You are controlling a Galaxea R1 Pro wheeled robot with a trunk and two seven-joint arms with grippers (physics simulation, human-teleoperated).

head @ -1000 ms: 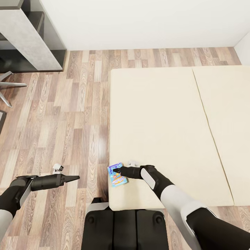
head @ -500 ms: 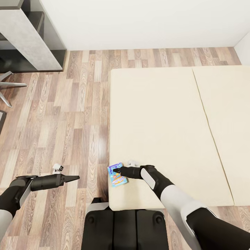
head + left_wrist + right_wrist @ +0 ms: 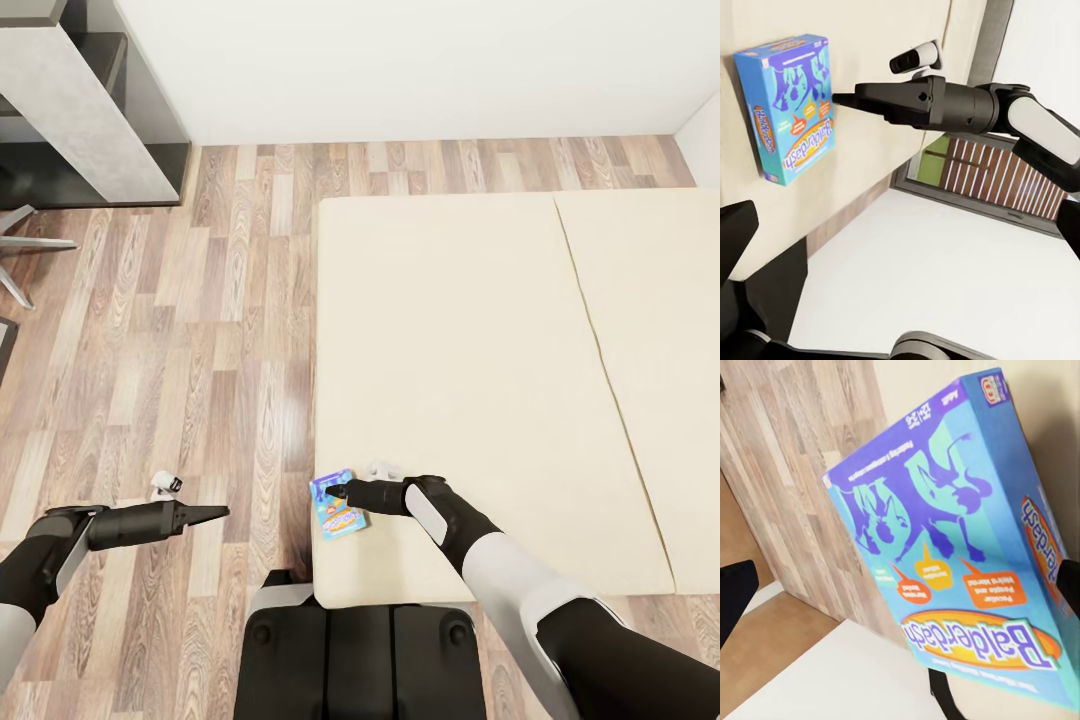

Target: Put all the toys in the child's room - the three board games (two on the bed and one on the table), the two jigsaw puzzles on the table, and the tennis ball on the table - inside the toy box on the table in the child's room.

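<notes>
Just under the right gripper's [image 3: 334,492] fingertips, flat blue printed cardboard board game box [image 3: 338,504], long axis roughly crosswise to fingers, finger state unclear, cream bed [image 3: 470,350].

Cream bed [image 3: 470,330] — blue board game [image 3: 338,505] lying on it

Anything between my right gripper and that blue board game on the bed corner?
Nothing visible. The right gripper is already at the blue board game, which lies flat near the bed corner; bare bed surface surrounds it.
</notes>
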